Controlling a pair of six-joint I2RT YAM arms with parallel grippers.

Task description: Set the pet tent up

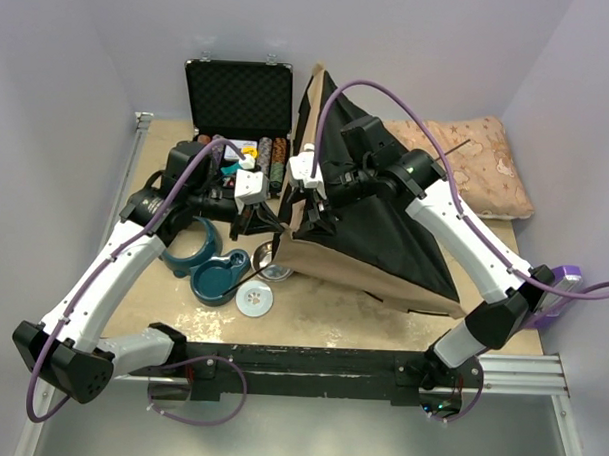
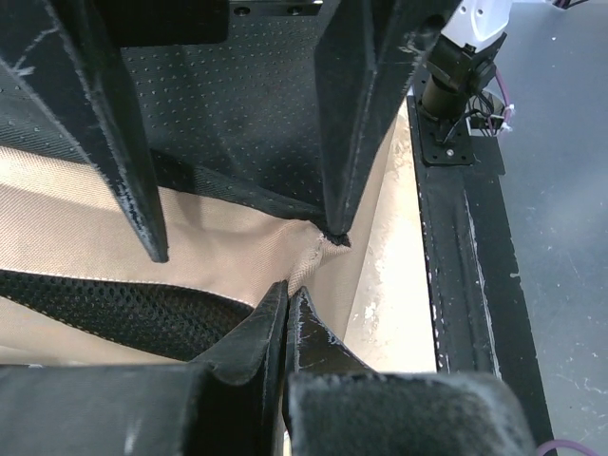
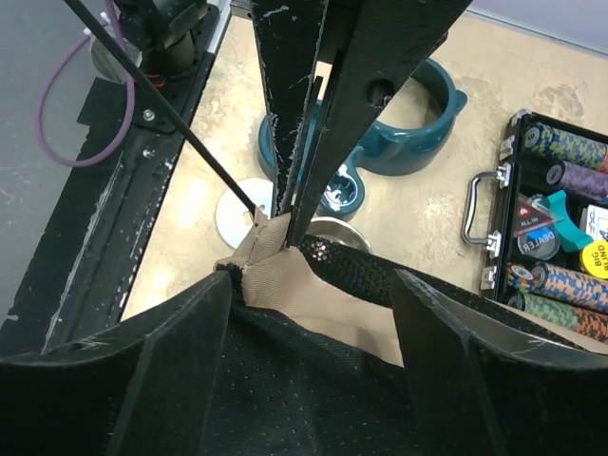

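The pet tent (image 1: 375, 220) stands partly raised on the table, black lining up and tan canvas along its near edge. My left gripper (image 1: 280, 227) is shut on the tent's tan left corner; the left wrist view shows its tips (image 2: 287, 290) pressed together against the seam. In the right wrist view it (image 3: 285, 223) pinches that corner from above, where a thin black pole (image 3: 180, 133) ends. My right gripper (image 1: 313, 216) faces it, open, its fingers astride the black lining (image 3: 312, 280) just behind the corner without pressing it.
An open case of poker chips (image 1: 239, 96) stands at the back left. Teal pet bowls (image 1: 218, 280), a steel bowl (image 1: 276, 257) and a white disc (image 1: 254, 301) sit left of the tent. A beige pillow (image 1: 477, 164) lies at back right. A black rail (image 1: 310, 363) runs along the front.
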